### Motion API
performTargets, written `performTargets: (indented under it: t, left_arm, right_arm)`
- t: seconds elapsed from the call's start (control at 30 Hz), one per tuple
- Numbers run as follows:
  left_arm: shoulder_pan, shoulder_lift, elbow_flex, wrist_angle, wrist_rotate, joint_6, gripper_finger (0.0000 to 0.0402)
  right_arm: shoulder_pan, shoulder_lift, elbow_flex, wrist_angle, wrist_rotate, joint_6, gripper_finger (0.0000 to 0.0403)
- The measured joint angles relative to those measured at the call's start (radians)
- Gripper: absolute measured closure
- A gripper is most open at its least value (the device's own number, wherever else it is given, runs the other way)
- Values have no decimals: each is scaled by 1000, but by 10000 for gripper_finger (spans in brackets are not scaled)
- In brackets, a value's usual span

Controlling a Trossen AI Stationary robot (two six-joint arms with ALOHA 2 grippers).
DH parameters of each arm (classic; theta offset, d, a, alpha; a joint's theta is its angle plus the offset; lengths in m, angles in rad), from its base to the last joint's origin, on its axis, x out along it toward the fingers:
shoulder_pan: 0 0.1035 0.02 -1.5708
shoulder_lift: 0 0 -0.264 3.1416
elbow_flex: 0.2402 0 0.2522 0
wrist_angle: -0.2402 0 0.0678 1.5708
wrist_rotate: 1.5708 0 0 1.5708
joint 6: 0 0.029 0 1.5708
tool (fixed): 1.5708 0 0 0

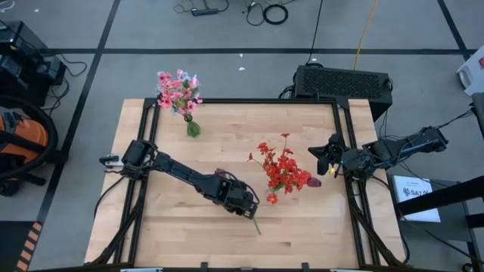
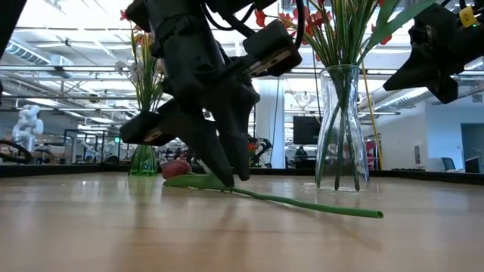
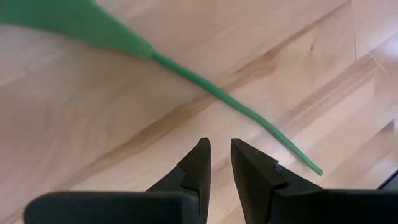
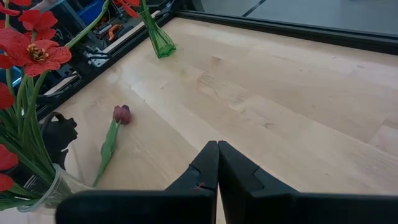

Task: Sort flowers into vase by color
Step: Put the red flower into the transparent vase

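A maroon tulip lies flat on the table, with its bloom, green leaf and long stem; it also shows in the low view. My left gripper stands low over the table beside the stem, fingers a narrow gap apart, holding nothing. My right gripper is shut and empty, in the air right of the clear vase of red flowers. A green vase of pink flowers stands at the far edge.
The clear glass vase stands right of centre, between the two grippers. The green vase is at the far left. The wooden table has a black frame rim. Bare wood lies toward the near edge.
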Motion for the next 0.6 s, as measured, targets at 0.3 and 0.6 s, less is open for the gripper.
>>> performTargets:
  t: [0.3,0.6]
  left_arm:
    - [-2,0,0,-2,-79,-3,333]
    - [8,0,0,-12,-57,37,279]
  right_arm:
    - [0,0,0,0,-14,3,403]
    - [0,0,0,1,-26,19,403]
